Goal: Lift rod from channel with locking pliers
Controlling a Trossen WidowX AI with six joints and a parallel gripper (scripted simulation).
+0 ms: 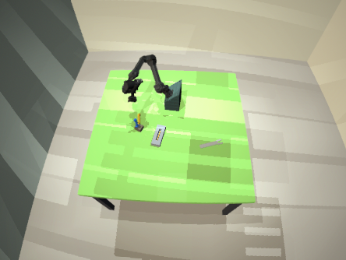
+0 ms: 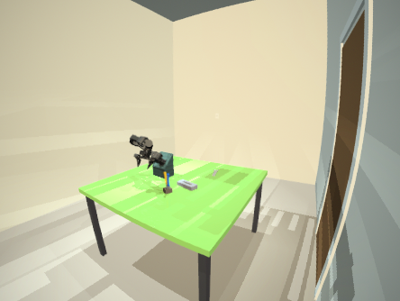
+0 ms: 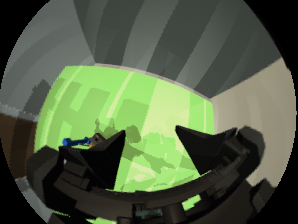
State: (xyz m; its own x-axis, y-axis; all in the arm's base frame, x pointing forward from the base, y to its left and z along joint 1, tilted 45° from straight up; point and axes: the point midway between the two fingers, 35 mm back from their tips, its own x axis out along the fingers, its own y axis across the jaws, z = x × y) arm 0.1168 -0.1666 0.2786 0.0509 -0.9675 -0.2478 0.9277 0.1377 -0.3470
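Nearest my camera on the wrist, the pincer [image 1: 137, 90] [image 2: 143, 166] [image 3: 150, 129] stands spread with nothing between its fingers, raised above the surface [image 1: 117, 187] [image 2: 180, 225] [image 3: 130, 100] toward the top left corner as the top view shows it. Beyond the fingers, nearer that view's left edge than its right, the pliers [image 1: 139, 117] [image 2: 166, 177] [image 3: 76, 142] stand in the holster [image 1: 139, 128] [image 2: 168, 190] [image 3: 97, 137], blue and orange handles up. I take it they are stood so that I can grip the handles and draw them straight out, so that grasp is my next job.

Farther on, left of centre, the channel [image 1: 156, 144] [image 2: 187, 185] lies flat, its slot running roughly between the top and bottom edges. The rod [image 1: 158, 135] sits inside, sunk where only slim jaws should reach. Farthest, toward the right edge, lies a grey spanner [image 1: 210, 144] [image 2: 214, 173], which I judge I don't need.
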